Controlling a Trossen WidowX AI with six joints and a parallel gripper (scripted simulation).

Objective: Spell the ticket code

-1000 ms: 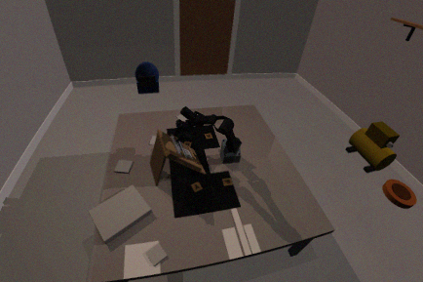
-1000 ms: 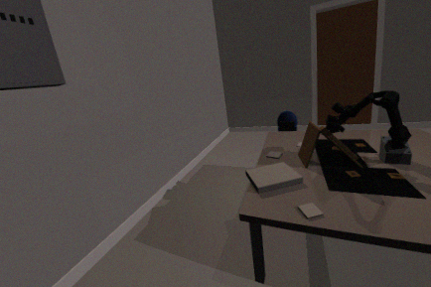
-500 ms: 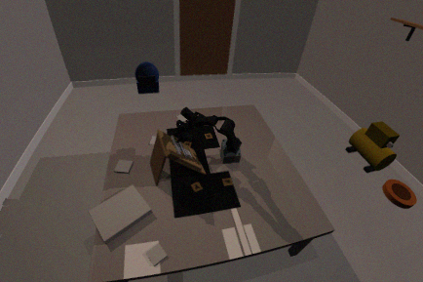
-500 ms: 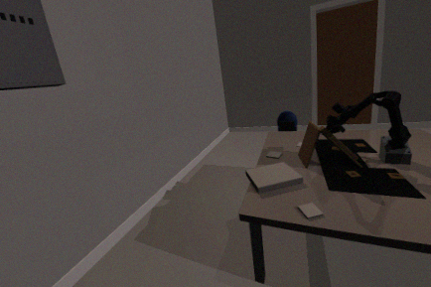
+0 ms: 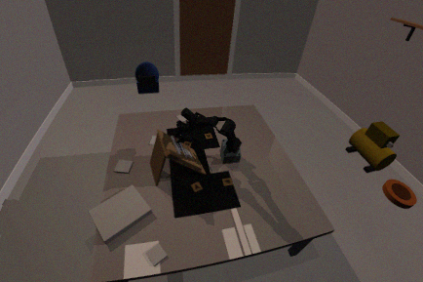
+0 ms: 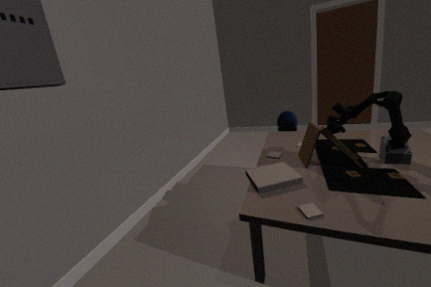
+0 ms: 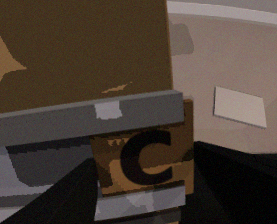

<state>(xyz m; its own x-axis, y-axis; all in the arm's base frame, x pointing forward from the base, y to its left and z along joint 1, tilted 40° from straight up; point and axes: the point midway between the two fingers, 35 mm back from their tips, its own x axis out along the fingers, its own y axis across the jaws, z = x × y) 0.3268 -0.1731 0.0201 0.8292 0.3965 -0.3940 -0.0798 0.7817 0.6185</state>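
The wooden board (image 5: 195, 163) (image 6: 354, 156) (image 7: 84, 50) leans on the table. In the wrist view its grey rail (image 7: 54, 123) has an upper and a lower lip. My gripper (image 5: 178, 135) (image 6: 332, 126) (image 7: 145, 157) is shut on the C tile (image 7: 181, 142) at the rail's open end. The tile is upright, most of its width between the lips, its right edge sticking out past the upper lip. Loose tiles lie on the black mats: an A tile (image 5: 196, 186) (image 6: 353, 174), one to its right (image 5: 227, 181) (image 6: 396, 176), and one farther back (image 5: 209, 136) (image 6: 359, 145). I cannot read the ticket's code.
A large pale slab (image 5: 121, 212) (image 6: 274, 177) lies left of the front black mat (image 5: 181, 205) (image 6: 343, 184). A small pale block (image 5: 156, 253) (image 6: 310, 210) is near the table's front edge. A flat pale piece (image 5: 123, 166) (image 6: 274, 155) lies left of the board.
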